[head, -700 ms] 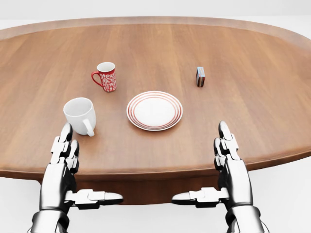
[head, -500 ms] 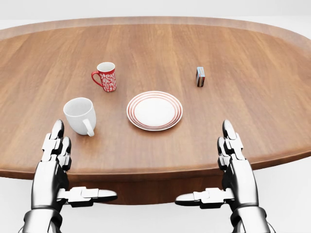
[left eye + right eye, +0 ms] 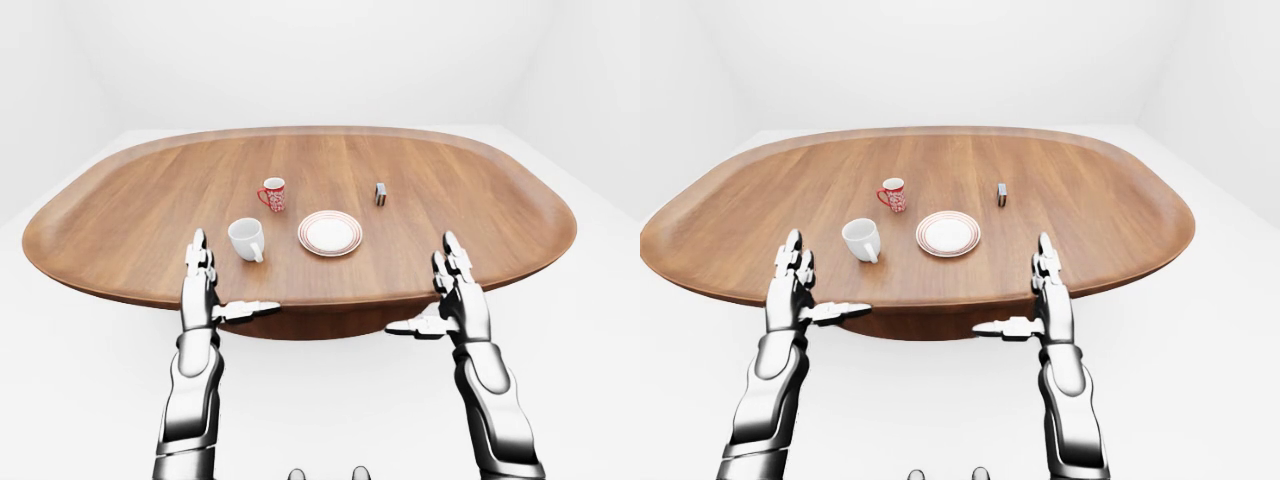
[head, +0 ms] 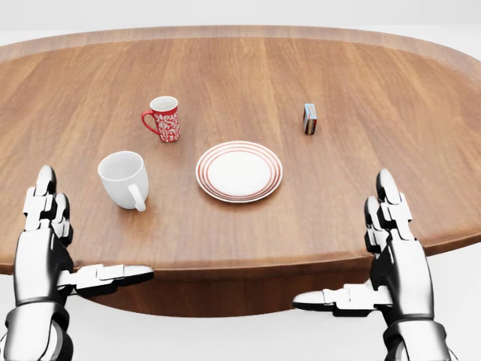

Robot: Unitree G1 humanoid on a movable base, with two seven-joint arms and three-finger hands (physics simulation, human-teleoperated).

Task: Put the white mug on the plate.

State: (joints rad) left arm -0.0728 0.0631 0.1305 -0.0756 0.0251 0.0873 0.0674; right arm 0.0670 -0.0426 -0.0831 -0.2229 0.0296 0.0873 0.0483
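Observation:
The white mug (image 4: 124, 179) stands upright on the wooden table (image 4: 361, 68), its handle turned toward the view's bottom. Just right of it lies the plate (image 4: 239, 171), white with red rings and nothing on it. My left hand (image 4: 71, 244) is open at the lower left, below and left of the mug, fingers up and thumb out sideways. My right hand (image 4: 368, 256) is open at the lower right, well away from the plate. Neither hand touches anything.
A red patterned mug (image 4: 164, 118) stands above the white mug, near the plate's upper left. A small box (image 4: 310, 118) stands upright to the plate's upper right. The table's near edge (image 4: 248, 271) runs between my hands.
Both hands have spread apart, the left one leftward and the right one rightward, staying open. The mugs, plate and box have not moved.

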